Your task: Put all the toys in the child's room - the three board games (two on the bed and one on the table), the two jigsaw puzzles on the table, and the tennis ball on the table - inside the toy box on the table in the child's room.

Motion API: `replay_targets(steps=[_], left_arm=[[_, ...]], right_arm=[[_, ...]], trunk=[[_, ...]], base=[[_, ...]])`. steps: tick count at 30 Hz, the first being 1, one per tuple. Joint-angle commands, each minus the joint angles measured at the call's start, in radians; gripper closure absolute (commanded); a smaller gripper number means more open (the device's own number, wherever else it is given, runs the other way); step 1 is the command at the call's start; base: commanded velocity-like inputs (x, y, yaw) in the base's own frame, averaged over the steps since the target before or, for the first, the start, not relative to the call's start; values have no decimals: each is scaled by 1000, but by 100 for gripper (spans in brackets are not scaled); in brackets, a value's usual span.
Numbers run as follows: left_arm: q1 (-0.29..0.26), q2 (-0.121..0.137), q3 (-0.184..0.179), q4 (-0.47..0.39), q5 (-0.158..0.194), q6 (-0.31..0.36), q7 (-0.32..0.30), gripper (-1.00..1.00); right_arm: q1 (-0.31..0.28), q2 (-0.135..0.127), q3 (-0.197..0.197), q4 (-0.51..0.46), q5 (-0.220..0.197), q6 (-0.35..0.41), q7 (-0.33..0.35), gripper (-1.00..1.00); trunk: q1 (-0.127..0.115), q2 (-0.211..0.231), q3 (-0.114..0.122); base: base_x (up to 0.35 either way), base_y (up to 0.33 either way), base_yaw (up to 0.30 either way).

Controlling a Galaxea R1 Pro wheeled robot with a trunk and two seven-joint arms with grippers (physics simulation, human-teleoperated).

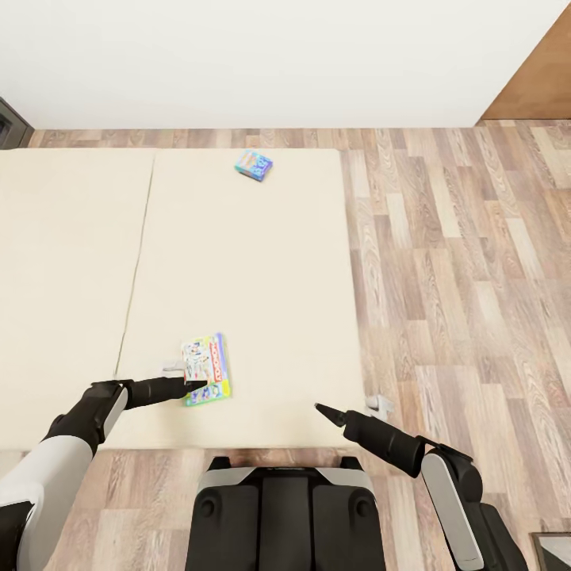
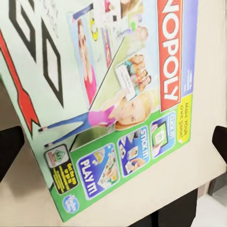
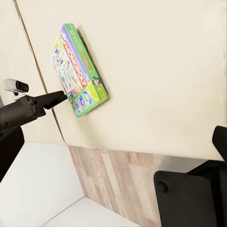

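While my left gripper (image 1: 197, 386) hovers, jaws wide, at the Monopoly box's (image 1: 205, 369) 7 o'clock corner on the bed (image 1: 262, 262) — stiff, light, slick — I'd pinch its short edge.

Two board games lie on the bed (image 1: 262, 262), well apart. The larger game (image 1: 206, 369) lies flat near the bed's near edge, just right of the seam between the two mattress halves. The smaller game (image 1: 254, 165) lies close to the far edge, toward the wall. The left tool (image 1: 194, 387) is at the larger game's near-left corner. The right tool (image 1: 321, 410) hangs over the bed's near right corner. Floor (image 1: 460, 277) runs along the bed's right edge.
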Motion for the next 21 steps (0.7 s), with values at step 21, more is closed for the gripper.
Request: replay_targets(steps=[21], left_arm=[[0,1,7,-1,-6,8,-7,-100]], right_arm=[[-1,1,-3,21,2,3,5,-100]], trunk=[[1,-2,-1]], base=[[-1,-20,0]])
